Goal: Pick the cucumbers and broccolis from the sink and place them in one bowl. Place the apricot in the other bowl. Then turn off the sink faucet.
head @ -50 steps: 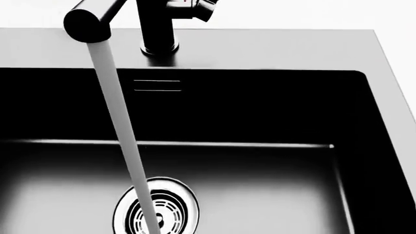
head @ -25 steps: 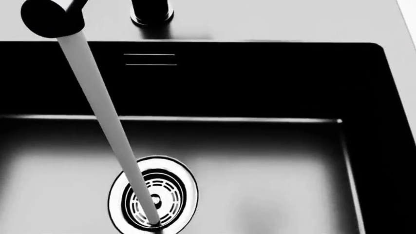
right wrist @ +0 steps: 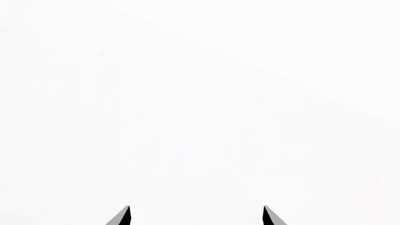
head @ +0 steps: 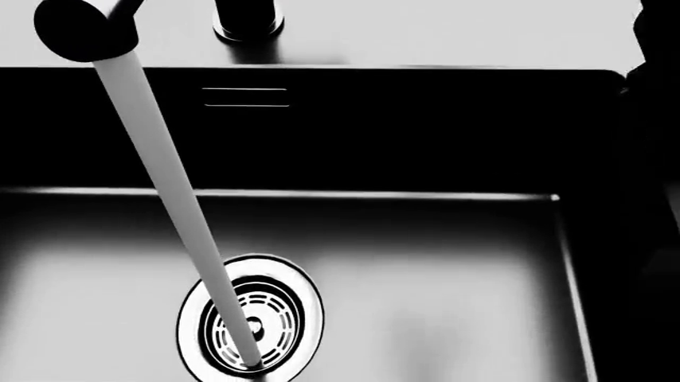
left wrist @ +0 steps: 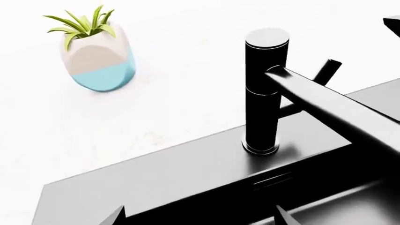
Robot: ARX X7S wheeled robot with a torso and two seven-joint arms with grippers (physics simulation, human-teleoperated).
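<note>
Over the sink: the tap (left wrist: 265, 93) stands at the back rim so its water (head: 170, 199) falls on the drain (head: 252, 318).
Sink (head: 425, 135): black, grey rim, no food seen.
Left gripper (left wrist: 200, 218): wide apart, empty, facing the tap.
Right gripper (right wrist: 195, 216): wide apart, empty, over white.

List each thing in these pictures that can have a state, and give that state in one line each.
sink faucet: running, upright.
water stream: falling onto the drain.
drain: open, slotted.
sink: no produce in the visible part.
left pincer: open.
right pincer: open.
potted plant: upright.
</note>
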